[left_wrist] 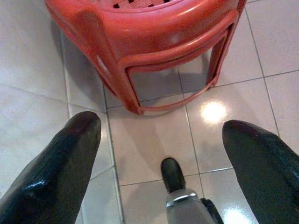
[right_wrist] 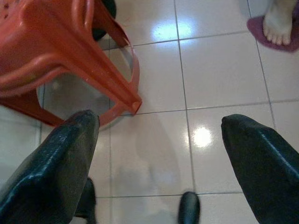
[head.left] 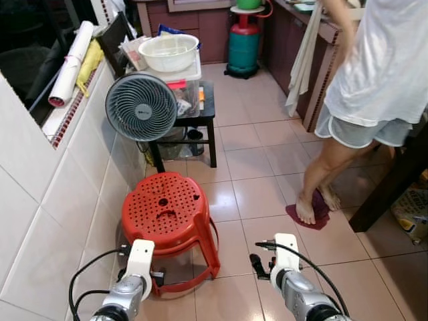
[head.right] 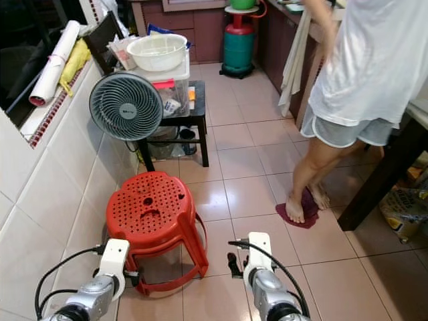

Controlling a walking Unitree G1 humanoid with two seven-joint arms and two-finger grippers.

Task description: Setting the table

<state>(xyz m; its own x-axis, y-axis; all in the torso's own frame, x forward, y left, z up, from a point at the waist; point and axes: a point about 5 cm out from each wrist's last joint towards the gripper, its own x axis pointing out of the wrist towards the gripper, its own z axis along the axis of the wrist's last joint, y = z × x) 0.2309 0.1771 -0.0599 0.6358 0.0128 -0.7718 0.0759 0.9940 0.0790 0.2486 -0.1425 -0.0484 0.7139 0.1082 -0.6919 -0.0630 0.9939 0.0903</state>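
A person (head.left: pixel 374 73) in a white shirt stands beyond and to the right of the red stool (head.left: pixel 170 214), facing my way, one bare foot on a purple cloth (head.left: pixel 314 212). That stool is our landmark, tight against the tiled wall. Behind it, a small black table (head.left: pixel 200 120) carries a grey fan (head.left: pixel 141 107) and a clear box with a white basin (head.left: pixel 168 52) on top; further back stands a green gas cylinder (head.left: pixel 243 43). A dark table edge (head.left: pixel 391 184) sits far right of the stool. No dishes or cutlery can be made out, so where the table things are I cannot tell.

Left gripper (left_wrist: pixel 163 154) hovers just before the stool's front legs, fingers spread, nothing held. Right gripper (right_wrist: pixel 159 154) hangs beside the stool's right leg, likewise spread and bare.

My call: moving well means keeping both arms tucked, skirting the stool, and giving the person's legs wide room.
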